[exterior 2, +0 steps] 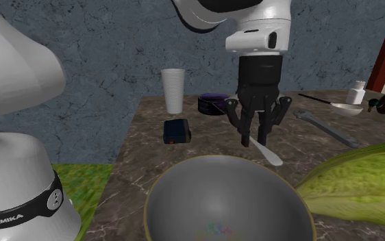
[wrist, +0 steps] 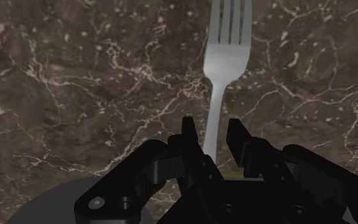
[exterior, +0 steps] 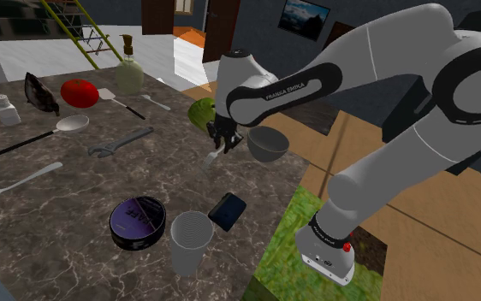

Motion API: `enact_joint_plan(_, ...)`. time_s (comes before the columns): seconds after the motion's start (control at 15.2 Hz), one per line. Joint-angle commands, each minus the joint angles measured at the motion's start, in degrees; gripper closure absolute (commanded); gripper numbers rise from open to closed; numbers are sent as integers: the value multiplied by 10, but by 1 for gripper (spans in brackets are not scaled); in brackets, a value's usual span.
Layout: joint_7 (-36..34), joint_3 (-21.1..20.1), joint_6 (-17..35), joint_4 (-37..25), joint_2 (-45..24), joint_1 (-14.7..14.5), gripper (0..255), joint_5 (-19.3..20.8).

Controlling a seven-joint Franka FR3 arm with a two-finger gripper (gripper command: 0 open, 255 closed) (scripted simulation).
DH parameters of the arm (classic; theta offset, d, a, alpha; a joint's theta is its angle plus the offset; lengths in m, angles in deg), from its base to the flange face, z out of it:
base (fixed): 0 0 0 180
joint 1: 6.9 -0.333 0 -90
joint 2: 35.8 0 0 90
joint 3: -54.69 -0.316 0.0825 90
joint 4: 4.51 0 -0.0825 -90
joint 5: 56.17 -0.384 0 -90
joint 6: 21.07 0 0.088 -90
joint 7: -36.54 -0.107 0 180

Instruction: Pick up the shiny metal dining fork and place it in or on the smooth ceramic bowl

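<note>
The gripper (exterior: 221,144) is open around the fork (exterior: 212,157), not yet pinching its slim handle, and the tines stick out ahead of the fingers. The fork still lies on the table (exterior: 50,231), near the grey bowl (exterior: 267,144) and on its left in the shoulder view, so only a short carry over the rim seems needed. The tabletop is dark, veined white like marble, and crowded with a cup (exterior: 192,242), a wrench (exterior: 121,142) and other utensils. A rough grey-blue wall (exterior 2: 81,61) rises behind it.
</note>
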Motion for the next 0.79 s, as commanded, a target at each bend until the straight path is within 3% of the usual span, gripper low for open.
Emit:
enact_joint_plan(0.0,7,3,-16,-7,11,-4,255,-9)
enact_joint_plan(0.73,40,28,-107,-55,62,-15,255,-37)
